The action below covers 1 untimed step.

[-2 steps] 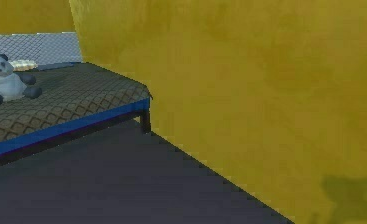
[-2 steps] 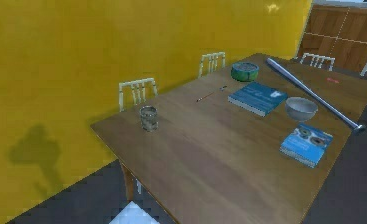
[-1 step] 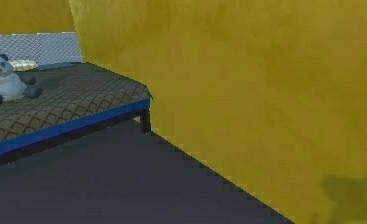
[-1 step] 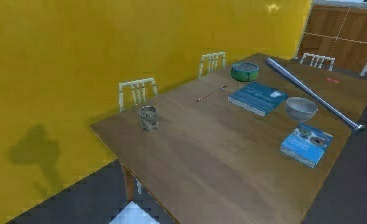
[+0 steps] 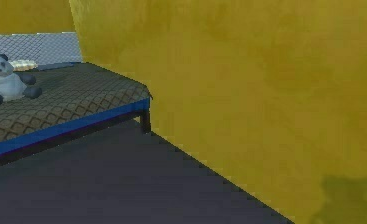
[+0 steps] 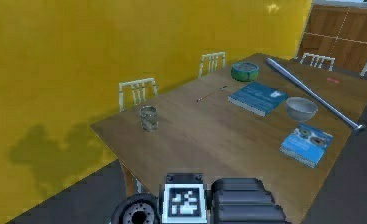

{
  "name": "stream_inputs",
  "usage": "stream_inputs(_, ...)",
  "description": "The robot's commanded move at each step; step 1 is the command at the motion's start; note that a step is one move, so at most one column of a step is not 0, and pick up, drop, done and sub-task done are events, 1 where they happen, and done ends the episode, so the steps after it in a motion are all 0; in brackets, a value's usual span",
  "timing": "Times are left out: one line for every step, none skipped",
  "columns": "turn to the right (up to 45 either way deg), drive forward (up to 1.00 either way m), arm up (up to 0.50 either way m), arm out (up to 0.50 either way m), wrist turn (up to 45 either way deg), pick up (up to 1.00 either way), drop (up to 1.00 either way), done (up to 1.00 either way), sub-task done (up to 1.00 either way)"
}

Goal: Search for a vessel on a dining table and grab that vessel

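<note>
A wooden dining table (image 6: 206, 135) stretches across the arm side view. On it stand a small clear glass (image 6: 149, 120) near the left end, a green bowl (image 6: 244, 71) at the far edge and a grey bowl (image 6: 300, 108) toward the right. The short dark arm (image 6: 246, 203) and a white marker square (image 6: 184, 200) sit at the bottom edge, below the table's near side. Left of the marker is the round dark body of the gripper (image 6: 136, 212). Its far end cannot be made out, so I cannot tell whether it holds anything.
Two blue books (image 6: 258, 98) (image 6: 308, 145), a long grey bat (image 6: 311, 92) and a thin utensil (image 6: 206, 97) also lie on the table. White chairs (image 6: 138, 92) (image 6: 212, 62) stand against the yellow wall. In the forward view a bed (image 5: 66, 100) with a panda toy (image 5: 9, 80) stands left of the yellow wall (image 5: 251, 90).
</note>
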Motion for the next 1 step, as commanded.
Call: stream_inputs(0.0, 0.0, 0.0, 0.5, 0.0, 0.0, 0.0, 0.0, 0.0)
